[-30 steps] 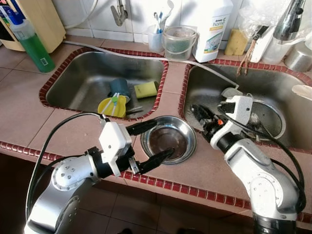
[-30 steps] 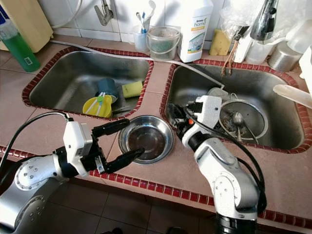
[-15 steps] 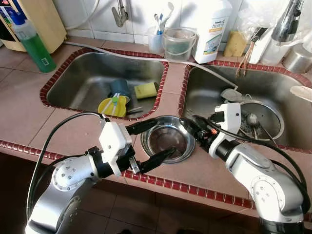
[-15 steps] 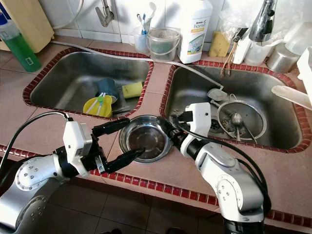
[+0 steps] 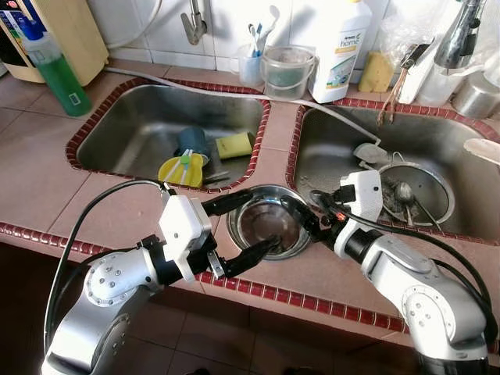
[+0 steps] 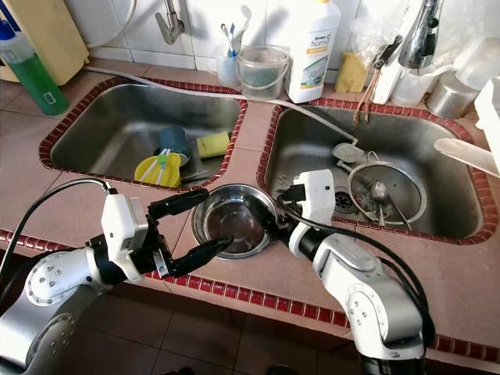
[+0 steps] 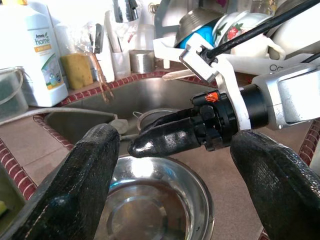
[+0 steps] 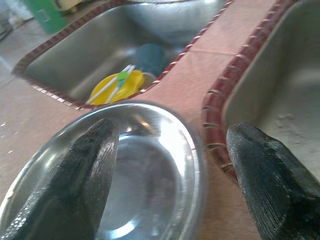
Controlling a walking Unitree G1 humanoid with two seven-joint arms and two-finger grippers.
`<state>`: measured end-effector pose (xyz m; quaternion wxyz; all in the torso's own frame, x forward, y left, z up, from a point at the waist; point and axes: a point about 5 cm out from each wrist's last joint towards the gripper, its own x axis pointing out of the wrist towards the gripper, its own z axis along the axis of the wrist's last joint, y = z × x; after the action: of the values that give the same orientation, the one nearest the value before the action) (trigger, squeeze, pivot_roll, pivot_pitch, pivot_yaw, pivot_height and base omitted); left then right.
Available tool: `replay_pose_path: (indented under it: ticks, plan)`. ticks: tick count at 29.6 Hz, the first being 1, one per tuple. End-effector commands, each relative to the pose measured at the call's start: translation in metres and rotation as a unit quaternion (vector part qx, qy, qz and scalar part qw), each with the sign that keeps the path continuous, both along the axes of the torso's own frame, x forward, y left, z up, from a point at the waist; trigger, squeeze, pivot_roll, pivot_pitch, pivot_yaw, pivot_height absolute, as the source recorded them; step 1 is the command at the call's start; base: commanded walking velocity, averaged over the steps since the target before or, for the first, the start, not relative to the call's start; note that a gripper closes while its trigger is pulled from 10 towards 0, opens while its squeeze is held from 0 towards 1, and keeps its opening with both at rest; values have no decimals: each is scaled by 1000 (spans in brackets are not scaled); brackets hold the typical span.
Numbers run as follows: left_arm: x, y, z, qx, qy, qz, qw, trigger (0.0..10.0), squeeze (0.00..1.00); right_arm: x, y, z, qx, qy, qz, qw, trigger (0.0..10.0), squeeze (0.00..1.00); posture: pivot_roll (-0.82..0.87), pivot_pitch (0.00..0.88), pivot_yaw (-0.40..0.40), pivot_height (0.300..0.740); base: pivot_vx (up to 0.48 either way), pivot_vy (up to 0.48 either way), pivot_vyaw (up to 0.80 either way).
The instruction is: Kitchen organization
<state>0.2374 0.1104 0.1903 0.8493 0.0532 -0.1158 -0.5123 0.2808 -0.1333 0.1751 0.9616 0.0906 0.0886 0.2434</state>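
A stainless steel bowl (image 5: 266,223) sits on the tiled counter (image 5: 47,180), on the strip between the two sinks and near the counter's front edge. The left gripper (image 5: 241,226) hovers at the bowl's near-left side with its fingers spread wide, one over the rim and one at the front edge, holding nothing. The right gripper (image 6: 269,219) reaches the bowl's right rim, fingers parted with one over the bowl and one outside it. Behind the bowl, the left sink (image 5: 141,125) holds a yellow dish (image 5: 180,170), a sponge (image 5: 233,144) and a dark cup (image 5: 191,141). A detergent bottle (image 5: 341,47) stands behind the sinks.
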Motion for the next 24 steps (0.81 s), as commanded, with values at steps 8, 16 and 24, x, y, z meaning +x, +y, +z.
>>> replay_pose_path:
  ticks: [8, 16, 24]
  plan:
    - [0, -1, -1, 5, 0, 0, 1000, 10000, 0, 3, -3, -6, -4, 11, -17, 1000, 10000, 0, -159, 163, 30, 740, 0, 0, 0]
    - [0, -1, 0, 5, -2, 1, 1000, 10000, 0, 14, -4, -17, 35, 53, -43, 997, 10000, 0, -150, 166, 32, 740, 0, 0, 0]
    - [-1, -1, 0, 4, -1, 3, 1000, 10000, 0, 21, -6, -12, 27, 69, -60, 995, 6980, 0, -152, 170, 30, 740, 0, 0, 0]
